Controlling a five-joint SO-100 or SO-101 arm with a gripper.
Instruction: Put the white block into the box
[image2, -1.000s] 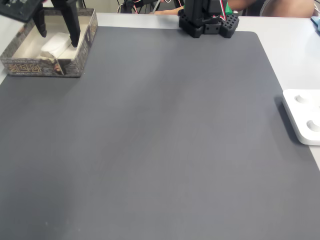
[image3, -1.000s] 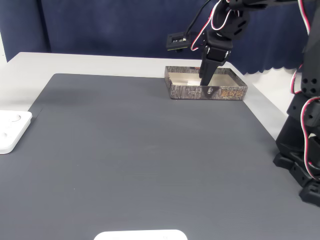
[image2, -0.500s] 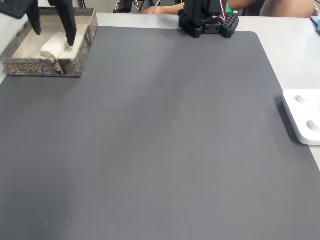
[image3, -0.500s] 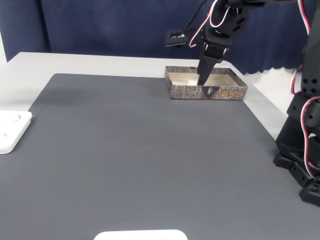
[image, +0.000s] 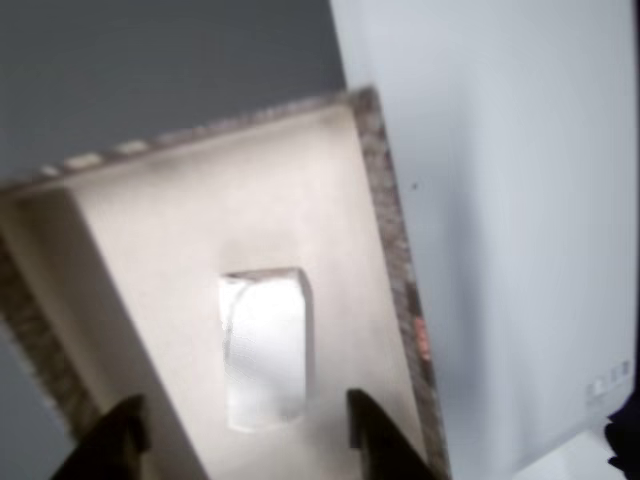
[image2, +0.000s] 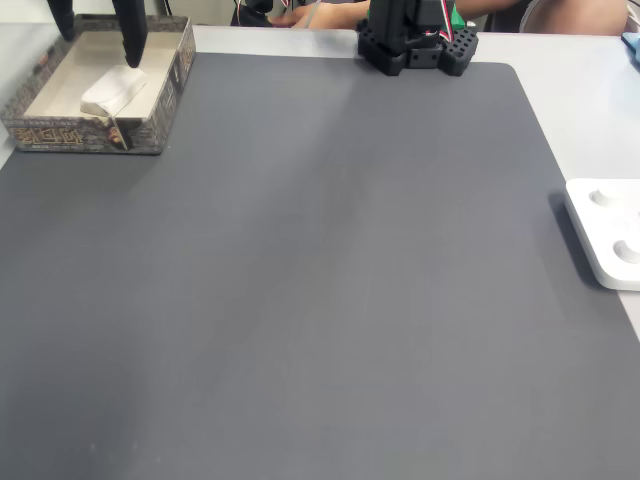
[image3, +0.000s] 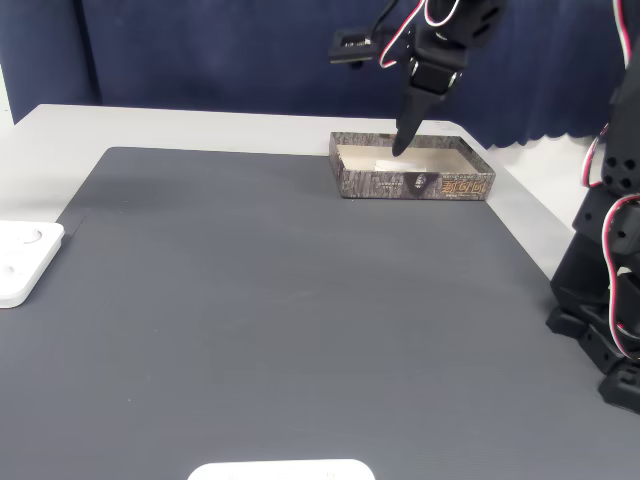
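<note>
Lying flat on the pale floor of the box, the white block is resting free, with nothing touching it. In the other view the block is sitting near the middle of the box floor, clear of the walls, which suggests it was set down well inside rather than dropped near an edge.

The gripper is hanging above the box with its two dark fingers spread, one to each side of the block and holding nothing. In the other view the fingertips are showing at the bottom edge, parted wider than the block between them, so the jaws are standing open and empty. In another fixed view the gripper is pointing down over the box at the far side of the dark mat, its tips above the rim rather than down inside it.

Judging by this, the placing is done: the block is in the box and the spread fingers make sense as a release, leaving room to lift clear without nudging the block or catching the wall. The white plate is lying well apart at the mat's right edge, playing no part.
</note>
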